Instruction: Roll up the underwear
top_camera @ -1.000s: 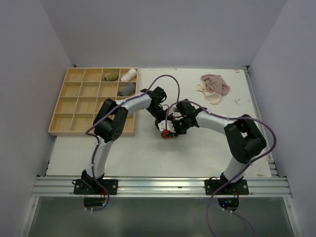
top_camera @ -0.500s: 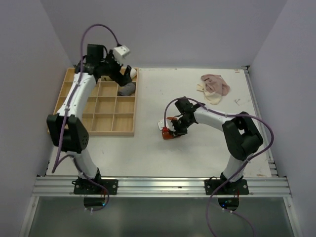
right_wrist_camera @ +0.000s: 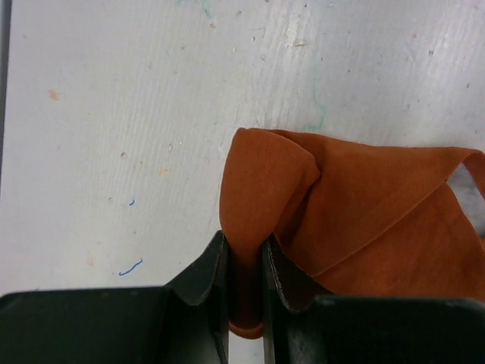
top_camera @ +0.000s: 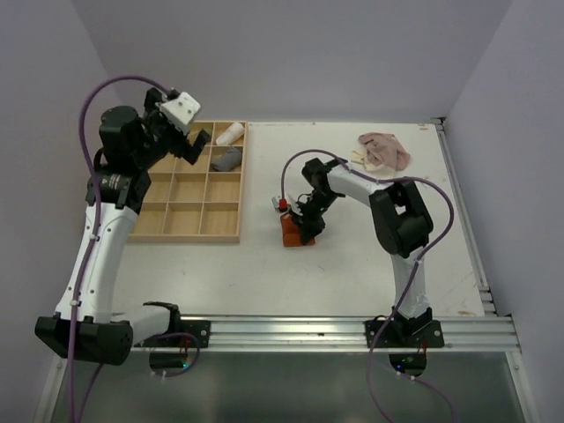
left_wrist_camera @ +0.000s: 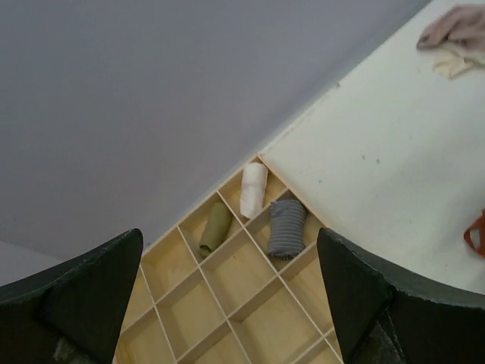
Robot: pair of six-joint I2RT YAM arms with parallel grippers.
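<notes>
The rust-orange underwear [top_camera: 292, 233] [right_wrist_camera: 356, 220] lies crumpled on the white table near its middle. My right gripper [top_camera: 302, 220] [right_wrist_camera: 245, 254] is down on it, jaws shut on a fold of the orange cloth. The pale beige-pink underwear [top_camera: 382, 155] [left_wrist_camera: 457, 36] lies in a heap at the table's far right. My left gripper [top_camera: 196, 137] [left_wrist_camera: 231, 292] is raised high over the wooden tray's far side, fingers wide open with nothing between them.
A wooden compartment tray [top_camera: 141, 231] [left_wrist_camera: 227, 265] sits at the left. Its far cells hold an olive roll [left_wrist_camera: 215, 226], a white roll [top_camera: 230, 134] [left_wrist_camera: 253, 188] and a grey ribbed roll [top_camera: 226, 159] [left_wrist_camera: 287, 226]. Purple cables arch over both arms.
My left gripper let go near the orange underwear, opened wide and swung up and back over the tray. The right gripper stayed in place and turned, still pinching the orange cloth.
</notes>
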